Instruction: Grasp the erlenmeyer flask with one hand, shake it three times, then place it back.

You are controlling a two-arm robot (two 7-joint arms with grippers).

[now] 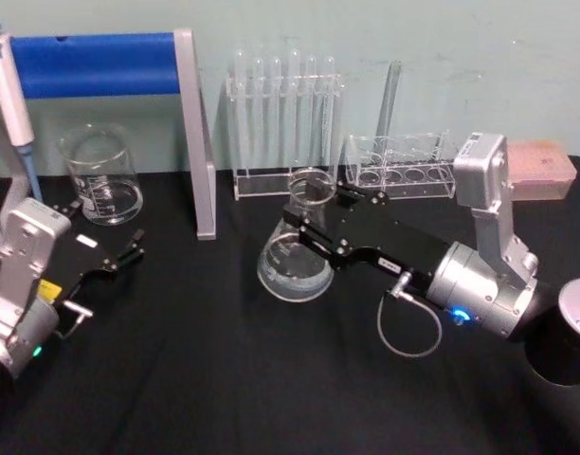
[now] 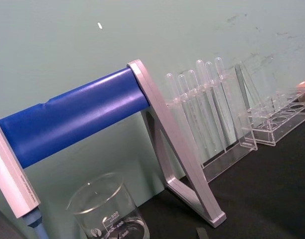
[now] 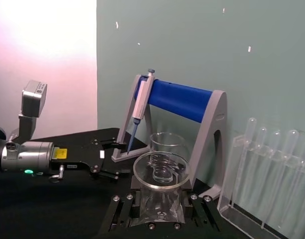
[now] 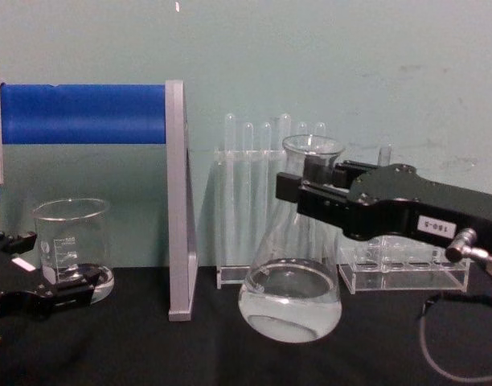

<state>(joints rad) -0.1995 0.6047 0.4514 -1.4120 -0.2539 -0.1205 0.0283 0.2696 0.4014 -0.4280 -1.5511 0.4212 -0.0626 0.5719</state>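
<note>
L gripper (image 1: 131,248): near left, low over the surface (image 1: 224,379), jaws apart, holds nothing; beaker (image 1: 102,175) just beyond it.
Erlenmeyer flask (image 1: 295,265): centre, near side of the test-tube rack (image 1: 285,123); liquid in its base; looks tipped and just off the surface, can't be sure.
R gripper (image 1: 320,210): reaches in from the right, jaws clamped on the flask neck under the rim.
Key relation: flask body hangs below R gripper, long axis roughly upright; L gripper is well apart, so the shake falls to R arm.
</note>
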